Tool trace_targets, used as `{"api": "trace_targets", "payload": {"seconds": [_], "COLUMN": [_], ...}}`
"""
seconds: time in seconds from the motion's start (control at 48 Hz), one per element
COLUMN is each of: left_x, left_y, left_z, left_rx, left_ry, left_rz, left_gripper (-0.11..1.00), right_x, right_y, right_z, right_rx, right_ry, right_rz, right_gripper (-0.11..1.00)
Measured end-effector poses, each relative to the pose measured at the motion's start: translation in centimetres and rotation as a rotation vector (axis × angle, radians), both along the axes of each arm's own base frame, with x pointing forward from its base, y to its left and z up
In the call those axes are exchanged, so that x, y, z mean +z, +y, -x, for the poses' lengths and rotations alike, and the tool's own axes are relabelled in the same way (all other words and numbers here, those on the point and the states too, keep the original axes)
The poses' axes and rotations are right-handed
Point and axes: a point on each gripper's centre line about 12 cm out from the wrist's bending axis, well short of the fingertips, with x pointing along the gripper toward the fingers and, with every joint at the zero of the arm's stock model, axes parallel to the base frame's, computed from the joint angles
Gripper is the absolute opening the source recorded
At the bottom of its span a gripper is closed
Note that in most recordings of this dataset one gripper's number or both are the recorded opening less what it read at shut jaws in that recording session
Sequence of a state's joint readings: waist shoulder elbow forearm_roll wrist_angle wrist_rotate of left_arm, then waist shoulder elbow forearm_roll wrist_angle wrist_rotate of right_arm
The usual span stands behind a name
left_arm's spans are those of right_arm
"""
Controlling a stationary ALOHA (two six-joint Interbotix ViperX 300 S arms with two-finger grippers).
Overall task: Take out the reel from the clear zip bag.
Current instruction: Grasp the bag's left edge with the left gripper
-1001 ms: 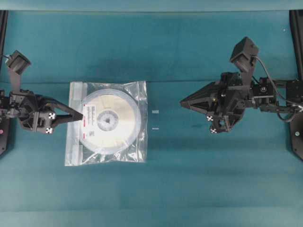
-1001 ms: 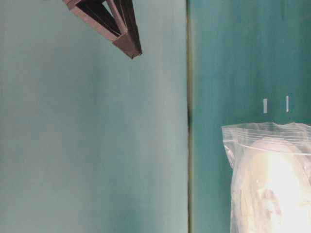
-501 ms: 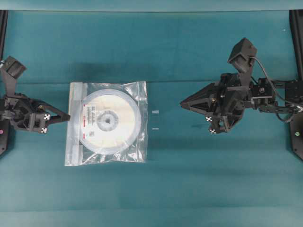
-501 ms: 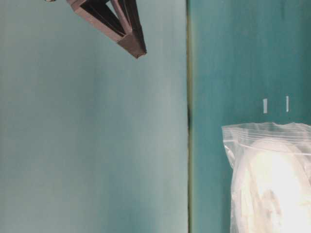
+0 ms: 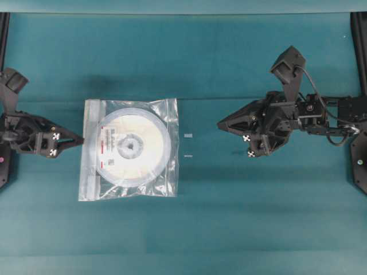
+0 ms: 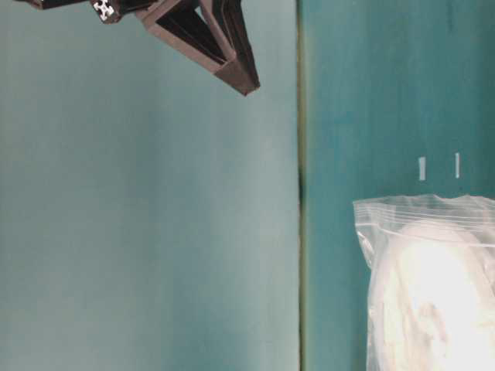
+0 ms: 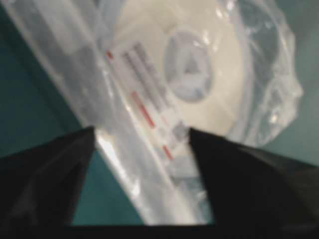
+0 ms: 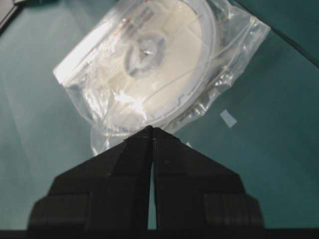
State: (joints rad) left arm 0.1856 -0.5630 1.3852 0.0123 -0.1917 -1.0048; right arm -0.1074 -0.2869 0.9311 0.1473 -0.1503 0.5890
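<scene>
The crinkled transparent square zip bag (image 5: pixel 128 149) lies flat on the teal cloth-covered surface (image 5: pixel 241 223), with the flat round white-and-cream reel (image 5: pixel 133 148) fully inside it. The left pincer (image 5: pixel 80 140), jaws apart, sits just beside the whitish zip strip (image 5: pixel 90 149); it should probably pinch only one film layer there. The right pincer (image 5: pixel 220 124), jaws together, hovers well apart and could pin the far edge. Two small white tape marks (image 5: pixel 188 145) lie between; otherwise plain teal backdrop
</scene>
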Motion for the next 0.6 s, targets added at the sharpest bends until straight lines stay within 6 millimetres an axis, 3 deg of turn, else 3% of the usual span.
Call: {"api": "trace_targets", "payload": {"seconds": [0.063,0.25,0.605], "left_x": [-0.2,-0.5,-2.5], "left_y": [0.2,0.3,0.4], "left_z": [0.1,0.2,0.5], "left_rx": [0.007,0.016,0.031], "left_ry": [0.011,0.033,0.089], "left_rz": [0.0,0.005,0.024], "left_gripper": [0.95,0.83,0.84], "right_x": [-0.1,0.0,0.0], "right_y": [0.0,0.0,0.0], "right_z": [0.0,0.0,0.0], "right_rx": [-0.002,-0.001,-0.002], "right_ry": [0.002,0.0,0.0], "right_rz": [0.0,-0.001,-0.001], "right_gripper": [0.0,0.0,0.0]}}
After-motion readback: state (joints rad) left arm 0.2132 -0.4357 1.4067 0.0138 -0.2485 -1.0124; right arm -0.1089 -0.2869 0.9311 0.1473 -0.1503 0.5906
